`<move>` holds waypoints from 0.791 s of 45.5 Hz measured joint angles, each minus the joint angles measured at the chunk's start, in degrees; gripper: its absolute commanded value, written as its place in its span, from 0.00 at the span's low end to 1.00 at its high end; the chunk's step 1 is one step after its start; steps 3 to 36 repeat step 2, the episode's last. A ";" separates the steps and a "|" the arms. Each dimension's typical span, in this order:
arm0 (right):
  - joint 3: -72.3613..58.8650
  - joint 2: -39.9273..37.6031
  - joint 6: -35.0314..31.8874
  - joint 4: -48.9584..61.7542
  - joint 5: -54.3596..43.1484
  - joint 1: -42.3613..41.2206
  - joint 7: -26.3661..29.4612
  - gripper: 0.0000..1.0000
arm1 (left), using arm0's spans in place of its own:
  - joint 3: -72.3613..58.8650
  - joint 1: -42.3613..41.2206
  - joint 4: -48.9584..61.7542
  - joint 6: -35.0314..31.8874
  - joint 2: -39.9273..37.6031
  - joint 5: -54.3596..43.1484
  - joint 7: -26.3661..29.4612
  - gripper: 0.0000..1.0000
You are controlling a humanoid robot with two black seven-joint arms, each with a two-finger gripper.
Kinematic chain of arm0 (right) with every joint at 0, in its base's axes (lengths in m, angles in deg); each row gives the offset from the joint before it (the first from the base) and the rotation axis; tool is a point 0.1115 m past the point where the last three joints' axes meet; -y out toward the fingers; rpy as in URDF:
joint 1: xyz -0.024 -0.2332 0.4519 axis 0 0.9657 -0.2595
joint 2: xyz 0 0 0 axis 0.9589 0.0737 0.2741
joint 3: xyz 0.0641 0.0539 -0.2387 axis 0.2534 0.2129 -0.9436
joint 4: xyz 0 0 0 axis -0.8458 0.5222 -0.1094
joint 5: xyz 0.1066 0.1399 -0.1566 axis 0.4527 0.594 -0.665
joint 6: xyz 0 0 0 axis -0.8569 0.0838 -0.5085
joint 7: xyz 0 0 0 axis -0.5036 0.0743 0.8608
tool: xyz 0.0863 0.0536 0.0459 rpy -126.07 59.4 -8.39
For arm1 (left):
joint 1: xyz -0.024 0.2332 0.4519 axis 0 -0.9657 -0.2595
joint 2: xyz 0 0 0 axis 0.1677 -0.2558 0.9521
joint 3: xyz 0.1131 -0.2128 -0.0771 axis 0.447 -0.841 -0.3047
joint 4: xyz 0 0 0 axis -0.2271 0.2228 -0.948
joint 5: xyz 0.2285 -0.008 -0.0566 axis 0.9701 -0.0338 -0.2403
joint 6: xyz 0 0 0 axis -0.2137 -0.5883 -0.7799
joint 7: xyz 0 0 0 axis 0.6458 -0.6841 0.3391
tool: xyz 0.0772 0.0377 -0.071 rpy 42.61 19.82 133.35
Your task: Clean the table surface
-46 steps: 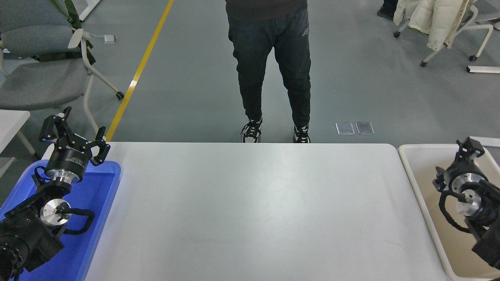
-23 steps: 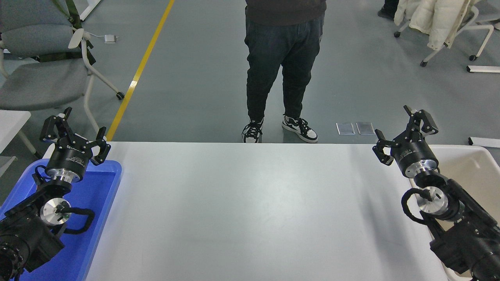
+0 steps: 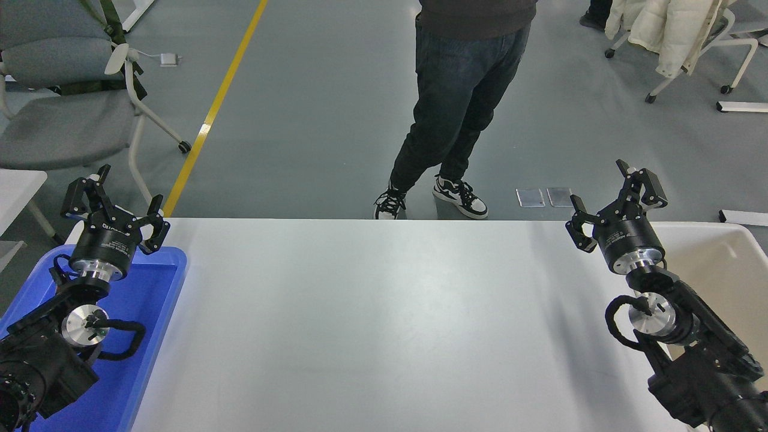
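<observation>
The table surface (image 3: 384,324) is a wide matte white tabletop with rounded corners, and nothing lies on it. My right gripper (image 3: 614,201) is open and empty, raised above the table's far right corner beside the beige tub. My left gripper (image 3: 114,204) is open and empty, parked above the far end of the blue tray at the left.
A blue plastic tray (image 3: 141,336) lies along the table's left edge under my left arm. A beige tub (image 3: 729,258) stands at the right edge. A person (image 3: 462,102) in dark trousers stands just beyond the far edge. Chairs stand at the far left and far right.
My right arm has swung out of the beige tub, up and left over the table's far right corner. The person has stepped to the right. My left arm has not moved.
</observation>
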State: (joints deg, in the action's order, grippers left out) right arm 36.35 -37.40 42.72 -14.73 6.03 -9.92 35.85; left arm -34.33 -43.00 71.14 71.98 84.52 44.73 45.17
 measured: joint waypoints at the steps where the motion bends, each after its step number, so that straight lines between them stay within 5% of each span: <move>1: 0.00 0.03 0.02 0.14 -0.01 0.05 -0.11 0.99 | 0.00 0.00 0.00 0.00 0.00 0.00 0.00 1.00; 36: 0.00 0.05 0.03 0.27 -0.02 0.11 -0.23 0.99 | 0.00 0.00 0.00 0.00 0.00 0.00 0.00 1.00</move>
